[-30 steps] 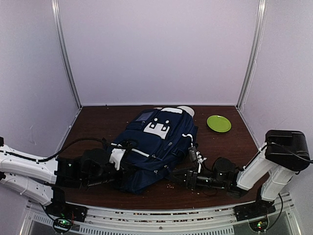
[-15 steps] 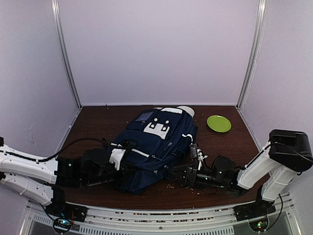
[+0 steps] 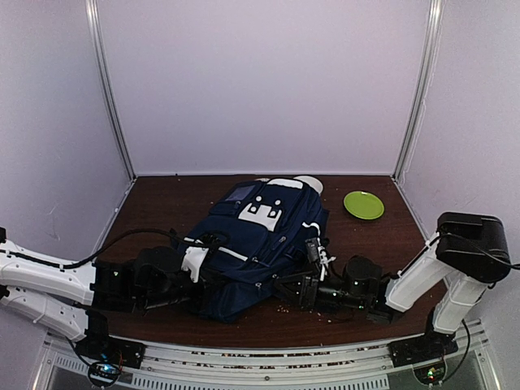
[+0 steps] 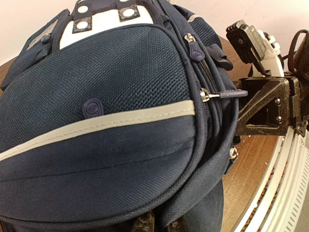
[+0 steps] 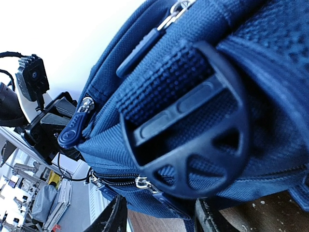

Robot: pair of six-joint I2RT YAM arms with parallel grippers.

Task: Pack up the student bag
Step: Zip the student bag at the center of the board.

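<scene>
Navy bag (image 3: 260, 244) looks zipped; step = opening it. R gripper (image 5: 157, 218) wide, zip pull (image 5: 161, 199) betw. its fingers; L gripper (image 3: 188, 284) can't tell, hidden. Next: pinch pull, drag.

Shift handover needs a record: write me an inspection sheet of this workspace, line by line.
Surface: dark brown table; pale crumbs scattered near its front edge.
Job's things: navy student bag lying at centre.
Clutter: green plate at far right, apart from the bag; white object behind the bag, mostly hidden.
Grippers: left pincer against the bag's near-left side, fingers hidden; right pincer at its near-right side, fingers apart.
Cables: black cable arching from the left arm toward the bag.
Surroundings: plain pale walls, metal corner posts.
</scene>
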